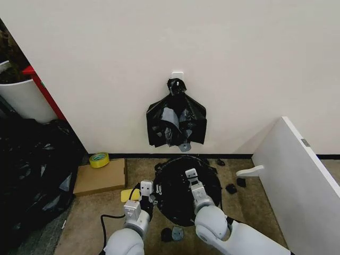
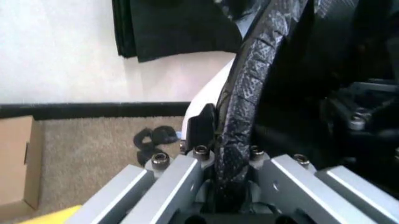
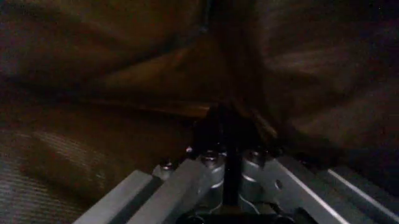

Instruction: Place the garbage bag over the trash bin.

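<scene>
Both our arms reach forward and down to the floor. Our left end effector [image 1: 146, 187] sits at the left edge of the trash bin [image 2: 209, 93], our right end effector [image 1: 191, 175] over its middle. In the left wrist view we are clenched on the garbage bag [image 1: 183, 194]: a rolled, crinkled band of black film runs up between the fingers [image 2: 201, 128], pressed against the bin's white rim. In the right wrist view our right fingers [image 3: 231, 128] are pinched tight on a dark fold of the same bag (the surroundings there are too dim to make out).

From the head view the bag reads as a round glossy black disc covering the bin's mouth, with the bin below hidden by it. One bag, one bin, two end effectors.

On the wall behind hangs one bundle of black bags [image 1: 176, 121], knotted at a white hook [image 1: 177, 75]. On the carpet to our left lie one flat cardboard box [image 1: 101, 176] with one roll of yellow-green tape [image 1: 99, 159] on its far edge, and a heap of black plastic sheeting [image 1: 32, 164]. A white panel [image 1: 297, 180] leans on our right.
</scene>
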